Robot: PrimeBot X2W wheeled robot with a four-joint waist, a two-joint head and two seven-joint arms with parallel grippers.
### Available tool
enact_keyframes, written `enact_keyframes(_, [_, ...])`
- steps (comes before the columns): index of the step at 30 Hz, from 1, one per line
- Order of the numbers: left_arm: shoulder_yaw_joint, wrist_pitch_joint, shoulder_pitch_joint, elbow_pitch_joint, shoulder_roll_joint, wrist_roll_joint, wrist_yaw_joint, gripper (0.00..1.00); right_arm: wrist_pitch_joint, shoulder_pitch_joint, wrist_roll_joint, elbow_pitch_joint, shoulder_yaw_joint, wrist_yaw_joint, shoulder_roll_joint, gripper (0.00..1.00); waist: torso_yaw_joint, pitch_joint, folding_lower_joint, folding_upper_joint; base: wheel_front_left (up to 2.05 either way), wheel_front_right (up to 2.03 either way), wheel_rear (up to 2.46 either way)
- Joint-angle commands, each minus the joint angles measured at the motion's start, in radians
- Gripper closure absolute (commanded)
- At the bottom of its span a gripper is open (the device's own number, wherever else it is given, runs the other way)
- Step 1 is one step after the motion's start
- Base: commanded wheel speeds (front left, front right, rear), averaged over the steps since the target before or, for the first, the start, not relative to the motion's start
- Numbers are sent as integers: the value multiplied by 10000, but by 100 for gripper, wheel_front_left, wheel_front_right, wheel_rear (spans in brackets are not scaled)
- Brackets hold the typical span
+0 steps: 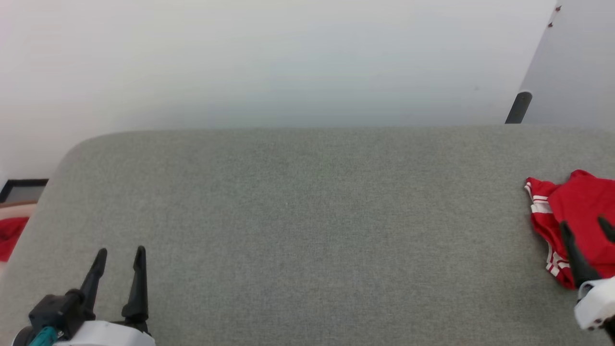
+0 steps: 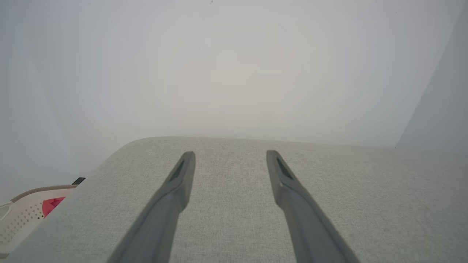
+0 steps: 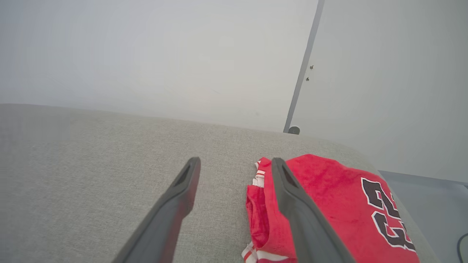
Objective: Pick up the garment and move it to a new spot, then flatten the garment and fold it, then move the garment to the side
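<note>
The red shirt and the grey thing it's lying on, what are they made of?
The shirt looks like soft matte knit cloth, probably a jersey: it bunches into limp folds and its surface seems slightly fuzzy. The grey surface looks like padded furniture covered in woven fabric: a fine speckled weave shows and its corners are rounded. Neither shines.

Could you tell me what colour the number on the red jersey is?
The red jersey's number is black, outlined white; clearest in right wrist view.
</note>
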Motion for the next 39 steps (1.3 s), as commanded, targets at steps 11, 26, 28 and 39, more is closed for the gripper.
enact_keyframes(11, [62,-1,307,46,-31,-48,-25,0,139,1637,-745,-1526,-983,-16,1212,0,-11,-329,0,0,0,0,0])
enact_keyframes(26, [166,-1,546,24,-28,-38,-25,0,62,2660,-942,-2258,-1322,-16,1970,0,77,-420,0,0,0,0,0])
enact_keyframes(28, [180,-1,573,22,-47,-14,-25,0,33,2742,-974,-2274,-1300,-16,2033,0,82,-422,0,0,0,0,0])
enact_keyframes(39, [214,-1,629,-139,-86,118,-25,0,167,2934,-1025,-2388,-1361,-16,2187,0,82,-391,0,0,0,0,0])
